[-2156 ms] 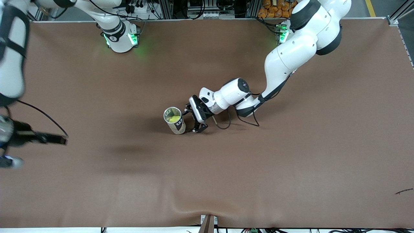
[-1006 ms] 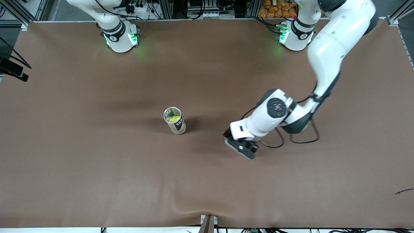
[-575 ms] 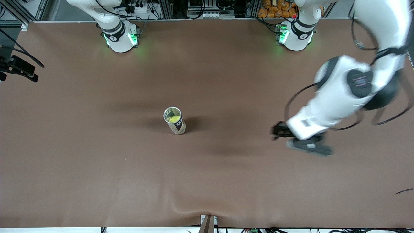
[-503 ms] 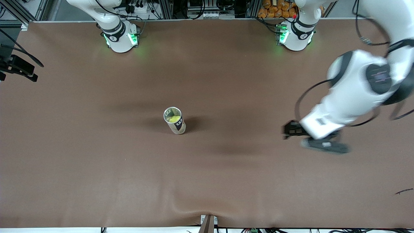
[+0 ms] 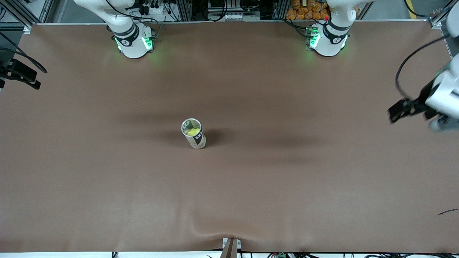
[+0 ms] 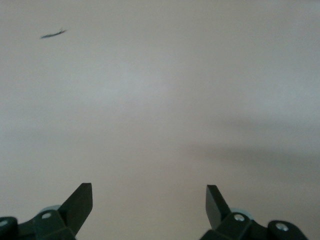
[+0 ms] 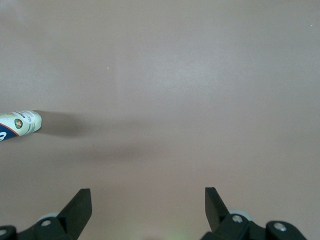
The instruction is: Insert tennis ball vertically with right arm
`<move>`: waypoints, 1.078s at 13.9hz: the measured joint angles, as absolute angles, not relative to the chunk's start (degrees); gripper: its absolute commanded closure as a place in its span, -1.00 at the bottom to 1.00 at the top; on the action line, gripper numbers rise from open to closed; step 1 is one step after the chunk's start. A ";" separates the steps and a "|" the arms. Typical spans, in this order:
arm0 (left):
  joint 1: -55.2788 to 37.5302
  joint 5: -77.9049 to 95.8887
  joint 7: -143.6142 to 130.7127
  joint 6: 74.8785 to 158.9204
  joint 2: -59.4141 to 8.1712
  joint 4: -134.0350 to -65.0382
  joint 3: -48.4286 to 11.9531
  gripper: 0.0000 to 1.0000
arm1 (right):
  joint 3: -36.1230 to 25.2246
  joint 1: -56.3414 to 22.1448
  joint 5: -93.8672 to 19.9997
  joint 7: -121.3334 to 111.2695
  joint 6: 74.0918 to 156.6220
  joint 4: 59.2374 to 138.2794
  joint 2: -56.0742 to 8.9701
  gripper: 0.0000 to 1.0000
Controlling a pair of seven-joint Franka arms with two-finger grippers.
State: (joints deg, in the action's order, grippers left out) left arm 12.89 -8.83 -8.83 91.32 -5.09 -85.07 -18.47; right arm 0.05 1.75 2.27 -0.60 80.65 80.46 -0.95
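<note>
One can [image 5: 193,133] w/ dark logo panel, lettering unreadable, ball [image 5: 193,132] inside.

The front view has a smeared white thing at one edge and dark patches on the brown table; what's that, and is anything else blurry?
Front view: the left gripper is motion-blurred; soft shadows lie beside the can holding the tennis ball; green glow near the bases. Left wrist view: washed-out, hazy table. Right wrist view: sharper, the can casting a shadow.
</note>
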 measured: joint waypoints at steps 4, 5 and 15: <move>10.79 -1.65 -4.00 85.27 0.96 -86.09 -9.74 -1.00 | 0.02 1.75 2.27 -0.60 80.65 80.42 -0.95 -1.00; 9.11 -0.63 -3.47 84.59 2.05 -86.69 -7.37 -1.00 | 0.02 1.75 2.27 -0.60 80.65 80.42 -0.95 -1.00; 4.64 -0.21 -1.00 84.51 9.21 -93.56 -6.91 -1.00 | -0.01 1.77 2.27 -0.60 80.66 80.42 -0.95 -1.00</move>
